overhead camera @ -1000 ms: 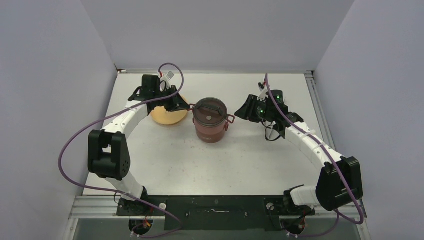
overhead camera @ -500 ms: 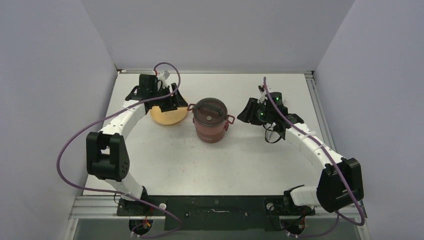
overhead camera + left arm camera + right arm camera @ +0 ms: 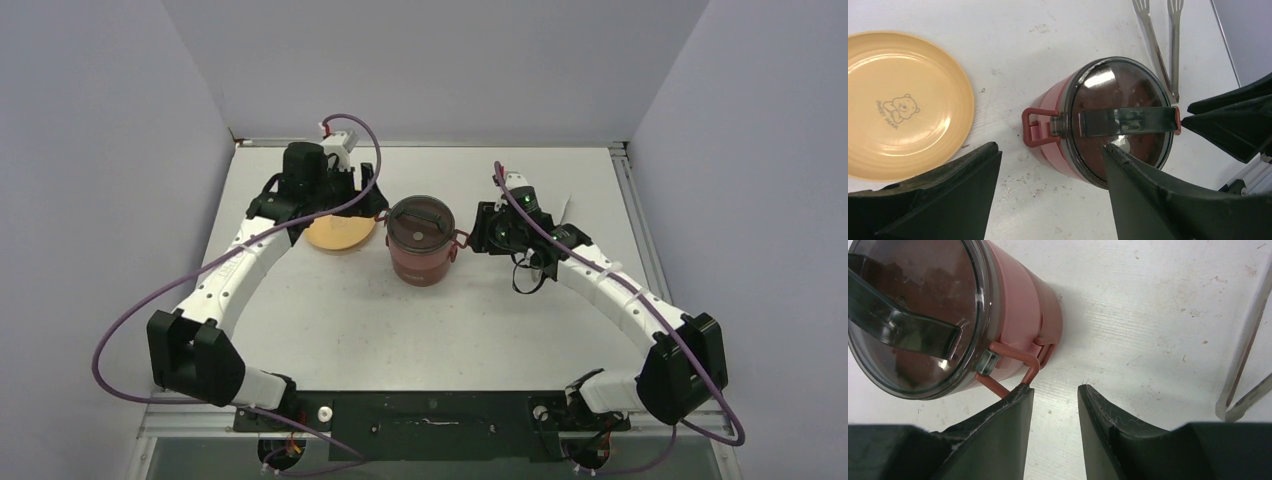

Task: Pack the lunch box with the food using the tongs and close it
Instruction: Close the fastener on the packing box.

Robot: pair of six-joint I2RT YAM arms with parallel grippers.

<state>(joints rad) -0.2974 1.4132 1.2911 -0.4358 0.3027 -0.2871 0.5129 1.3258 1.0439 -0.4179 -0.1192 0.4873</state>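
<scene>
Maroon lunch box (image 3: pixel 421 245) stands stacked mid-table with its grey lid (image 3: pixel 1120 120) on. What is inside cannot be made out through the lid. The right gripper (image 3: pixel 1053 390) sits low at the box's right clasp, one fingertip touching the wire, jaws partly apart with nothing between them. The left gripper (image 3: pixel 1048 200) hangs above the left clasp, jaws spread wide and released. The plate (image 3: pixel 903 105) lies just left of the box, showing its bear print. The tongs (image 3: pixel 1160 40) lie between the box and the right edge of the table (image 3: pixel 400 330). Bare tabletop spreads on the near side.
</scene>
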